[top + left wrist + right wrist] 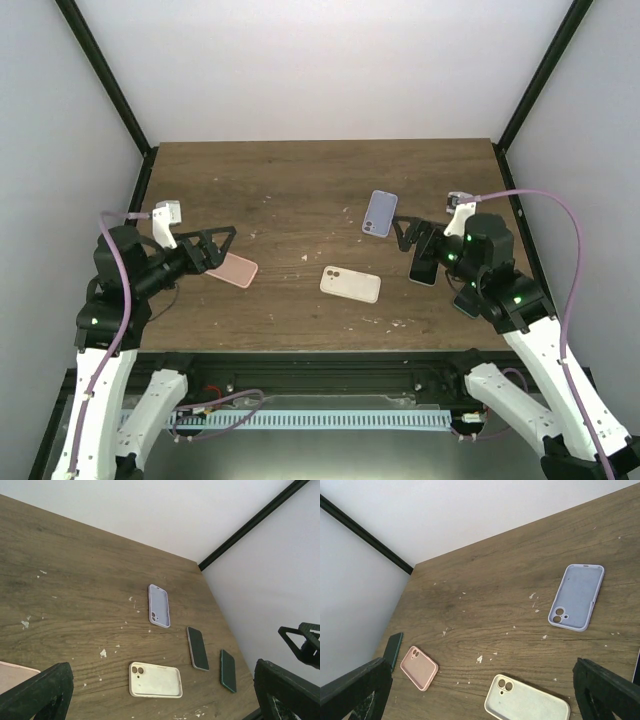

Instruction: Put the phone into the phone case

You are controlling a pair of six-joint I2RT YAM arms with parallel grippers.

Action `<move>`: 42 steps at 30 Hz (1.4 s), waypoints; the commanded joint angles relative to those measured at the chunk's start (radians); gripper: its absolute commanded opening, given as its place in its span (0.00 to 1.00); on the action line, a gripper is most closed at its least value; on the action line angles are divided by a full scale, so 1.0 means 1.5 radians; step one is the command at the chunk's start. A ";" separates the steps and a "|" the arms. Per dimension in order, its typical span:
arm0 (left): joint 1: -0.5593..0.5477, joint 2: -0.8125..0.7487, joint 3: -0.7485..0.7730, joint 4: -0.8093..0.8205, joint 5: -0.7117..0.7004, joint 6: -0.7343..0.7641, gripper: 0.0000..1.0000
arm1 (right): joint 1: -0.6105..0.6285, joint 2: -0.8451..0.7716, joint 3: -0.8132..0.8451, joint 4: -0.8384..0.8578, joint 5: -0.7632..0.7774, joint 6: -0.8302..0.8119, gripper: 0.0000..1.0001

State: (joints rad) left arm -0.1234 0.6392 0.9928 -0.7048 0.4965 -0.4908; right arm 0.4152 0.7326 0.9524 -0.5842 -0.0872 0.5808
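Note:
Three empty phone cases lie open side up on the wooden table (pixel 300 180): a pink case (pixel 232 270), a cream case (pixel 350 284) and a lavender case (pixel 379 213). A black-screened phone (pixel 198 648) lies face up right of the cream case (pixel 155 680), with a dark green phone (pixel 228 670) just beyond it. In the top view my right arm partly covers both. My left gripper (pixel 215 247) hovers open and empty over the pink case. My right gripper (pixel 413 243) hangs open and empty above the black-screened phone (pixel 424 266), close to the lavender case (pixel 576 596).
Another dark green phone (pixel 393 650) lies near the table's left edge beside the pink case (pixel 419 667); the left arm hides it from above. White walls and black frame posts (pixel 105 80) close in the table on three sides. Pale flecks dot the wood.

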 commanded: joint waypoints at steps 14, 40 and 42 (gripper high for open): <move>0.005 0.006 -0.036 0.000 -0.037 0.005 1.00 | -0.006 0.028 -0.014 -0.005 0.068 0.017 1.00; 0.005 0.090 -0.146 0.101 -0.036 -0.024 0.99 | -0.180 0.403 -0.041 0.001 0.147 -0.029 0.79; 0.005 0.102 -0.145 0.096 -0.031 -0.023 0.98 | -0.193 0.422 -0.044 0.006 0.141 -0.025 0.79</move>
State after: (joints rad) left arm -0.1223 0.7692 0.7853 -0.6048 0.4088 -0.5114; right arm 0.1577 1.3228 0.8856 -0.5919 0.1520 0.5495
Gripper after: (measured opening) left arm 0.987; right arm 0.787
